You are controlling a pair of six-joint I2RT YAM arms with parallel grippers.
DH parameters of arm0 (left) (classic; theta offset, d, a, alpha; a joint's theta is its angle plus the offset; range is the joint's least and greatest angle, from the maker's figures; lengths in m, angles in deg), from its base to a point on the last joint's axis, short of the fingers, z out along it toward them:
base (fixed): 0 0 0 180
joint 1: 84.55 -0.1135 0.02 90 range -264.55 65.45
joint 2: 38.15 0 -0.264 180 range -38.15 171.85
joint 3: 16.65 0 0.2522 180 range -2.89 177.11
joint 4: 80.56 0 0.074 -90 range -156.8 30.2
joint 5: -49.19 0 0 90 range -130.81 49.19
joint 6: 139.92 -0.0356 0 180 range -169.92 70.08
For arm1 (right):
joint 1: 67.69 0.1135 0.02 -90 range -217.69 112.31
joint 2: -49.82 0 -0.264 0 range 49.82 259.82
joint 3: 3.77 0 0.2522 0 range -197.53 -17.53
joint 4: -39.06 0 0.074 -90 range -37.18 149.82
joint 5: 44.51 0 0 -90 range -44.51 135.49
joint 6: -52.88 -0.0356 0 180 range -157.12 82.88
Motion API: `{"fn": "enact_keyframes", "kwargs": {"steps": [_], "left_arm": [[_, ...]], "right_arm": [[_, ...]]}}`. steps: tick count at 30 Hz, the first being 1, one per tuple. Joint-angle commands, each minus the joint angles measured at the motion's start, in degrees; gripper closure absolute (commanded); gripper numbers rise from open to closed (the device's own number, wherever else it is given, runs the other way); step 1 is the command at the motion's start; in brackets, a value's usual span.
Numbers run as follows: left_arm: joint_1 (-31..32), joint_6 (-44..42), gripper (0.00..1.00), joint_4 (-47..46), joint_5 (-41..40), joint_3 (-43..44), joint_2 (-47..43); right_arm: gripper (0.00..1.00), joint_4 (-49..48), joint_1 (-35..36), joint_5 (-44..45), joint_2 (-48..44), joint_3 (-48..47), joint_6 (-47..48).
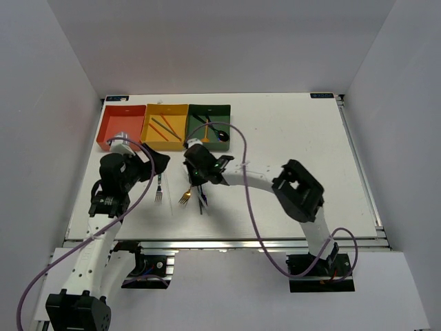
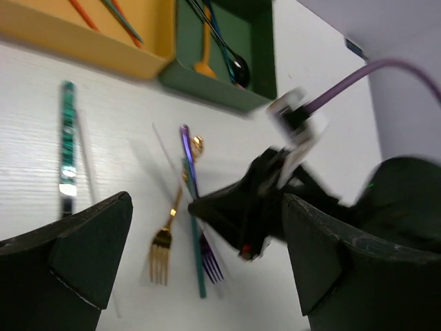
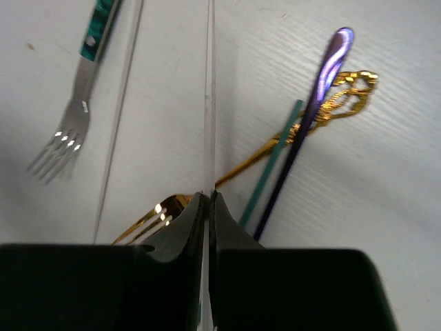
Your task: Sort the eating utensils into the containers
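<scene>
My right gripper (image 3: 209, 200) is shut on a thin silver chopstick (image 3: 210, 103) just above the table. Just to its right lie a gold fork (image 3: 344, 96), a teal chopstick (image 3: 275, 158) and a purple fork (image 3: 324, 76), crossing each other. A teal-handled fork (image 3: 79, 117) and a second silver chopstick (image 3: 120, 117) lie to the left. My left gripper (image 2: 207, 227) hangs wide open and empty above the table, near the teal-handled fork (image 1: 158, 189). The red tray (image 1: 110, 131), yellow tray (image 1: 162, 143) and green tray (image 1: 210, 147) stand in a row at the back left.
The yellow tray holds orange and teal chopsticks (image 2: 124, 21). In the green tray lie a black spoon (image 2: 238, 69) and other utensils. A purple cable (image 1: 241, 179) loops over the right arm. Both arms crowd the area in front of the trays.
</scene>
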Motion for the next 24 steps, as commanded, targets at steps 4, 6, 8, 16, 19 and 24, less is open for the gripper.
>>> {"fn": "enact_keyframes", "kwargs": {"steps": [4, 6, 8, 16, 19, 24], "left_arm": [[0.10, 17.03, 0.02, -24.13, 21.86, -9.46, -1.16], [0.18, 20.31, 0.02, -28.31, 23.47, -11.84, -1.34], [0.27, 22.26, 0.02, -31.05, 24.44, -12.38, -1.25], [0.89, 25.33, 0.10, -35.98, 25.58, -12.73, 1.82], [0.98, 25.51, 0.28, -36.16, 25.14, -12.47, 2.79], [0.98, 25.07, 0.81, -35.89, 24.53, -10.89, 4.90]], "right_arm": [[1.00, -20.27, -3.21, -8.98, -20.47, 15.03, -6.09], [1.00, -24.42, -4.09, -14.76, -25.20, 21.08, -7.86], [1.00, -29.35, -4.62, -17.15, -27.86, 23.92, -9.44], [1.00, -35.51, -4.71, -27.80, -30.42, 24.90, -13.49], [1.00, -36.92, -4.62, -29.03, -30.59, 24.98, -14.10], [1.00, -38.06, -4.71, -29.73, -30.59, 24.90, -14.19]]}}
